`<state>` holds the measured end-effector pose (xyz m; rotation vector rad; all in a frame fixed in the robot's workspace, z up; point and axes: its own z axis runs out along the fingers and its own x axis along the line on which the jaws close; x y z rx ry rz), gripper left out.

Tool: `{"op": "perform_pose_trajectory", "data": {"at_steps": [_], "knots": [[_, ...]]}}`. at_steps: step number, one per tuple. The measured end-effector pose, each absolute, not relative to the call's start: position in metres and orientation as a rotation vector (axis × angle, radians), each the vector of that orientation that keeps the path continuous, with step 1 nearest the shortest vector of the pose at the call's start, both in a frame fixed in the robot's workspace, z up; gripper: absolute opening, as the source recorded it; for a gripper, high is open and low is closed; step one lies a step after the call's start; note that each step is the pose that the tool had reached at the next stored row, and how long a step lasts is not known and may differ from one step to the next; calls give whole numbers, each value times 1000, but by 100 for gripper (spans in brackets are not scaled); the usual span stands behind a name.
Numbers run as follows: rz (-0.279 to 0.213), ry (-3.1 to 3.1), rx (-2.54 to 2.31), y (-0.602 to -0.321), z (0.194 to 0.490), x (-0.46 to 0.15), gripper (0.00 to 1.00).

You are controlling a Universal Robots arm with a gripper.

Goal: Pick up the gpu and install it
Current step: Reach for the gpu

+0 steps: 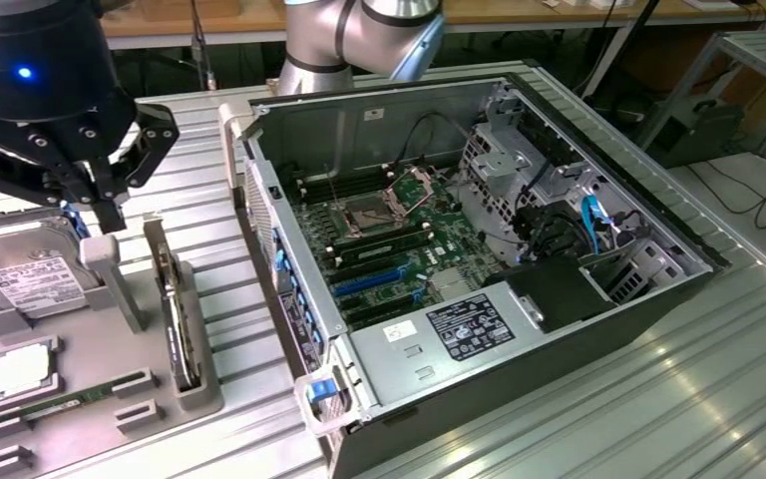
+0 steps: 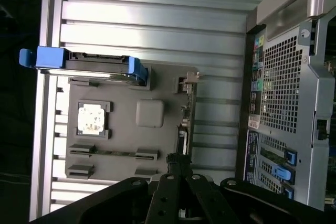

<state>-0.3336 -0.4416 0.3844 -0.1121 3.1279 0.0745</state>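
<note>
Memory stick: I saw the slim green memory stick (image 1: 53, 403) standing on its long edge along the near edge of the grey tray (image 1: 91, 349), between small grey clips.
Processor: Just behind it, a square chip (image 1: 19, 371) with a pale lid sat in its recess, on the side of the tray away from the computer case (image 1: 343, 125).
Tray: It lay on the ribbed metal worktop (image 1: 596, 399), near the worktop's edge at the exterior view's left and just beside the case.
Gpu: The gpu (image 1: 175, 309) stood on its long edge in a narrow holder along the tray's edge that faced the case. It was in its slot, not lifted. From the wrist view the gpu (image 2: 182, 129) looked like a thin line.
Hard drive: The boxy hard drive (image 1: 17, 277) with a white label rested at the tray's far corner, away from the case. Its blue rails showed in the wrist view (image 2: 84, 66).
Gripper: The black gripper (image 1: 97, 212) hovered above the far part of the tray, between the hard drive and the gpu. Its jaws were pressed together with nothing between them. From the wrist view the gripper (image 2: 178, 163) pointed along the line of the card.
Case: It lay with the open side up, and the motherboard (image 1: 383, 230) was in plain sight.
Arm: A silver arm (image 1: 356, 35) rose behind the case's far edge.
</note>
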Motion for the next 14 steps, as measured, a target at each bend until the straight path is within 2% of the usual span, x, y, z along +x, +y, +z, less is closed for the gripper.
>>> {"op": "perform_pose_trajectory", "data": {"at_steps": [14], "knots": [[74, 3129, -112, -458, 379, -337, 11]]}}
